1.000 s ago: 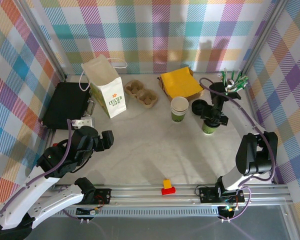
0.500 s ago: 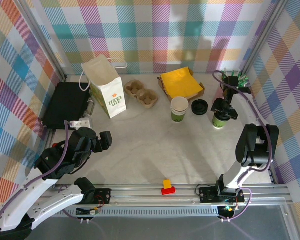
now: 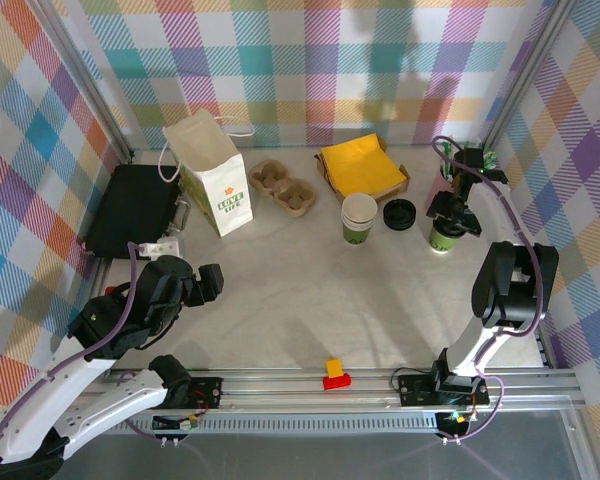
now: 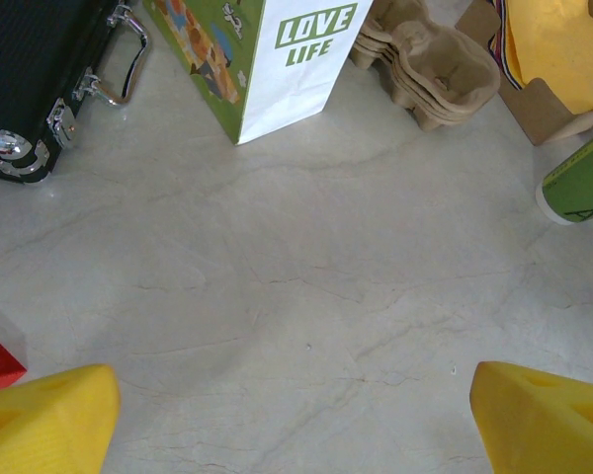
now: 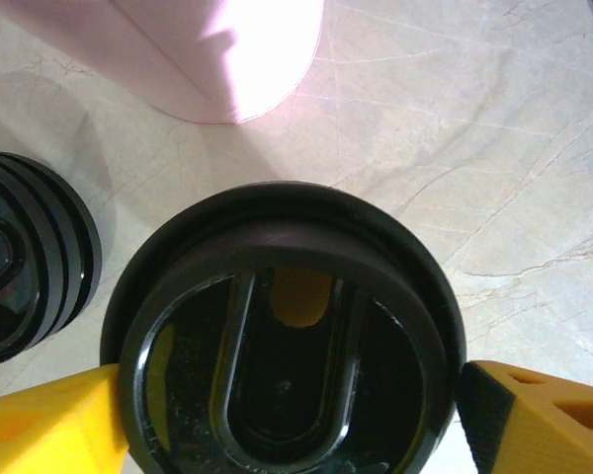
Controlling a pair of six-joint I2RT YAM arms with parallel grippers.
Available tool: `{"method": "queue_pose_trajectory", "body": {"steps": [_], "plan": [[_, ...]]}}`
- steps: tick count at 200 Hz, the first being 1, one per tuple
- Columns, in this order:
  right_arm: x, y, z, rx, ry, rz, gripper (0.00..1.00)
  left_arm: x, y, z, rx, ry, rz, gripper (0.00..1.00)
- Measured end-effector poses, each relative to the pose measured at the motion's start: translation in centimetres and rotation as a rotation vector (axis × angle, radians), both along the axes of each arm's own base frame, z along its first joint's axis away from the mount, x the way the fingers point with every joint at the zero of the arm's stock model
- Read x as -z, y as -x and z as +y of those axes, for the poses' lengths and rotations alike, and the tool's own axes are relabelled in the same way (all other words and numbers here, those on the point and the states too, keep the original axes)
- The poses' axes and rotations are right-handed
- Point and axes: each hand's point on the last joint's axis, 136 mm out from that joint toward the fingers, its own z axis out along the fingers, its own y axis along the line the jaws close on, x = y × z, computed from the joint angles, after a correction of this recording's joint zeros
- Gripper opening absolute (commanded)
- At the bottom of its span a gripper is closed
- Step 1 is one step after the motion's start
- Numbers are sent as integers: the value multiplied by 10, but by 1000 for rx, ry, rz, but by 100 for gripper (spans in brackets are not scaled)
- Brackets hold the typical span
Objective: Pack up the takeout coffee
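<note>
At right, the coffee cup stands on the tabletop, the right end effector straddling its black lid; clamped or not, I cannot tell. The left end effector, lower left, gapes apart.

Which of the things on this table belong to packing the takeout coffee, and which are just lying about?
For the job: lidded paper cup, white paper bag, and probably the pulp cup carrier.

Lying about: black case, yellow napkins, spare black lids, unlidded cup, pink tumbler, red block.
</note>
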Motion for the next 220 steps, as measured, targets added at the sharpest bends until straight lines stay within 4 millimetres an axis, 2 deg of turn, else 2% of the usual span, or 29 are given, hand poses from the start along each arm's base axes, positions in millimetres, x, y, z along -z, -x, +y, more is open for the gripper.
{"method": "queue_pose_trajectory", "body": {"steps": [31, 64, 92, 133, 159, 184, 203, 220], "plan": [[-3, 3, 0, 0, -7, 11, 97, 0, 0, 0, 0, 0, 0, 91], [-19, 0, 0, -1, -4, -8, 100, -5, 0, 0, 0, 9, -9, 91], [-47, 0, 0, -7, 1, -58, 99, -11, -1, -1, 0, 18, -18, 91], [-103, 6, 11, -45, -39, -180, 100, -19, -3, -3, 0, 30, -31, 91], [-134, 18, 33, -105, -138, -270, 97, -21, -5, -6, 2, 28, -26, 91], [-159, 39, 69, -199, -303, -387, 96, -19, -11, -13, 9, 23, -3, 89], [-165, 59, 97, -262, -435, -445, 95, -18, -19, -25, 17, 28, 18, 84], [-159, 75, 119, -312, -528, -457, 95, -17, -28, -38, 26, 34, 39, 80]]}}
